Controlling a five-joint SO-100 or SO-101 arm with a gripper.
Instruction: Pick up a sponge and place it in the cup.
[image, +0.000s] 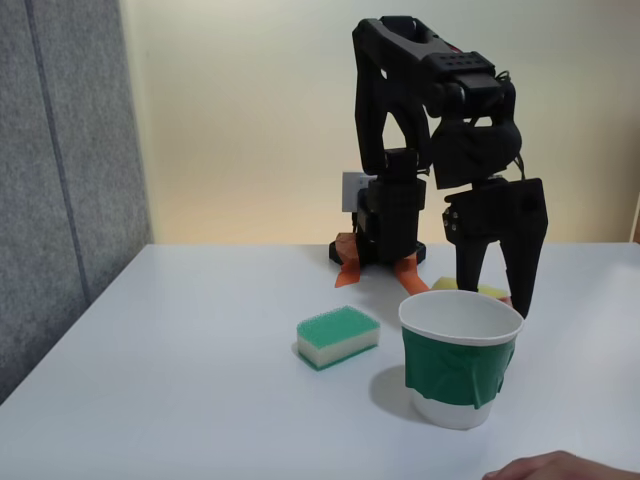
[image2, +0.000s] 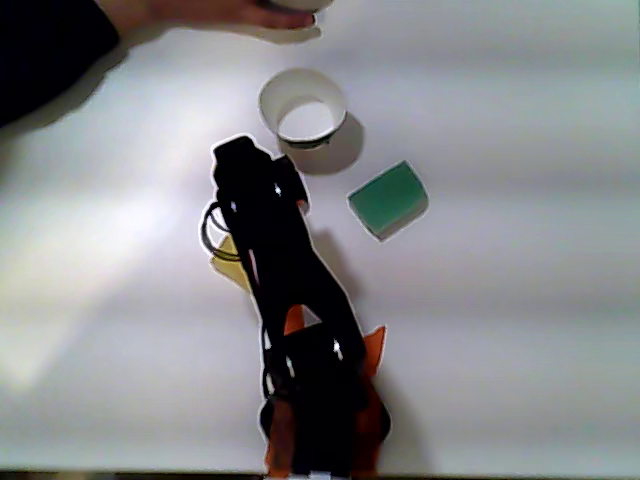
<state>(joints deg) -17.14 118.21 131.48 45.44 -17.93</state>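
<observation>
Cup (image: 460, 352): white paper, dark green band looking crinkled | green-topped sponge (image: 338, 336): coarse scouring layer sitting over pale foam | arm (image: 430, 120): matt black plastic | table (image: 180, 400): smooth white, lightly reflecting

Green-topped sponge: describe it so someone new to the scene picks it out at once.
Start at the black arm at the back of the white table. In front stands the green-banded paper cup. In the fixed view, the green-topped sponge lies flat just left of the cup, apart from it: a small block, green on top, white foam beneath.
</observation>
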